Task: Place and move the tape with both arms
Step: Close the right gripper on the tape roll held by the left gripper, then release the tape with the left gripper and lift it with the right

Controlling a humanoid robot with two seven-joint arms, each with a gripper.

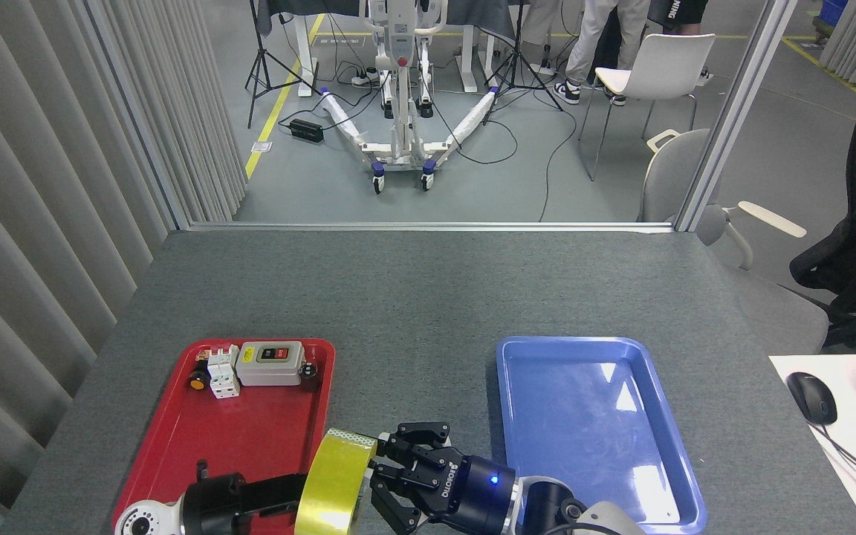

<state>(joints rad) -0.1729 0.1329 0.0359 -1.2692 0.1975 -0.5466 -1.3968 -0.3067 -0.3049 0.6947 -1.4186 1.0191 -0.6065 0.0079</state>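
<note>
Yellow tape (335,487) is being held on edge at the bottom centre, between the red tray (175,453) and blue tray (517,357). Its axis is running roughly left-right, with the glossy band facing up. The right gripper (387,475) is being seen with fingers nearly closed against the roll's right face; grasp cannot be confirmed. The left gripper (290,496) is being partly hidden behind the roll, state unclear. A grey switch box (270,363) and white breakers (223,371) are sitting in the red tray's far end.

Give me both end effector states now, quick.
Left end effector: against the tape, grip cannot be told.
Right end effector: fingers nearly closed, at the tape's other side.
</note>
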